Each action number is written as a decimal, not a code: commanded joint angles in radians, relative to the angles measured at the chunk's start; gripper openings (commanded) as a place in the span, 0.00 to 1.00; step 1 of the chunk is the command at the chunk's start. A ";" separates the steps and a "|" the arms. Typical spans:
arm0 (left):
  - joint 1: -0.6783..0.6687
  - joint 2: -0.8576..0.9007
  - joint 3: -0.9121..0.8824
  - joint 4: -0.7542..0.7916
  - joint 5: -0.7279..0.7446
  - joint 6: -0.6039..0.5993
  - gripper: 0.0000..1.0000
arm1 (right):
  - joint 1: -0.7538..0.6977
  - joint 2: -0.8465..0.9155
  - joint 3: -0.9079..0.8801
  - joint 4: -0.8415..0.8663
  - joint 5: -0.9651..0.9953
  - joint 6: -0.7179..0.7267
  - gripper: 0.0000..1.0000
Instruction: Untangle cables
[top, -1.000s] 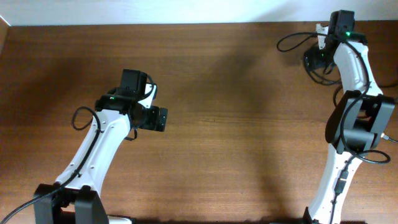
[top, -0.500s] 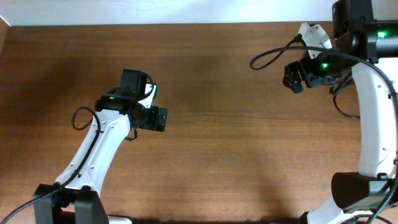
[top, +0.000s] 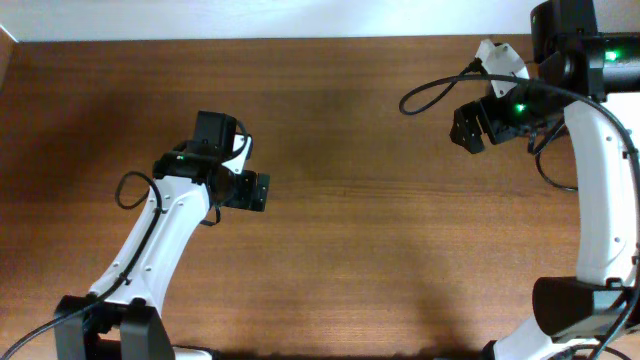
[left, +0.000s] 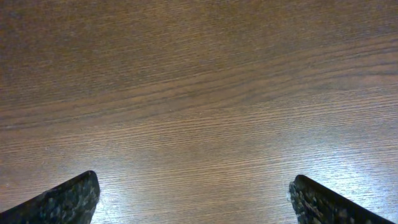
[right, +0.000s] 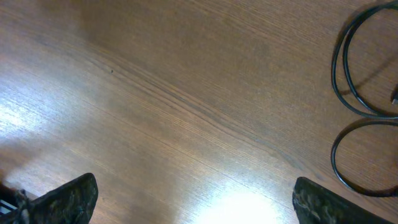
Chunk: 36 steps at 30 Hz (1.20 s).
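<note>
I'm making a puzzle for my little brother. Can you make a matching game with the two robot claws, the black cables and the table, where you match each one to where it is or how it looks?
Things:
1. left gripper
2. right gripper
3. cables
4. table

Descriptions:
A. brown, with wood grain
B. open, near the table's far right corner
C. thin black loops lying at the right edge of the right wrist view
D. open, over bare wood on the table's left half

Pairs: 1-D, 2-B, 3-C, 4-A

No legible text, labels, brand marks, numbers or signs found in the overhead, left wrist or right wrist views.
</note>
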<state>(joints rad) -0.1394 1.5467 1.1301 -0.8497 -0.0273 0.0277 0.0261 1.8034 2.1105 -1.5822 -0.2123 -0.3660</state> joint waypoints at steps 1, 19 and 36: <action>0.005 -0.002 -0.002 -0.001 -0.006 0.015 0.99 | 0.006 -0.013 0.000 0.000 -0.020 0.008 0.99; 0.005 -0.002 -0.002 -0.001 -0.006 0.015 0.99 | 0.006 -0.013 0.000 0.000 -0.020 0.008 0.99; 0.005 -0.022 -0.002 -0.001 -0.006 0.015 0.99 | 0.006 -0.013 0.000 0.000 -0.020 0.008 0.99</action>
<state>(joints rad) -0.1394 1.5467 1.1301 -0.8497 -0.0273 0.0277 0.0261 1.8034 2.1105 -1.5822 -0.2123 -0.3660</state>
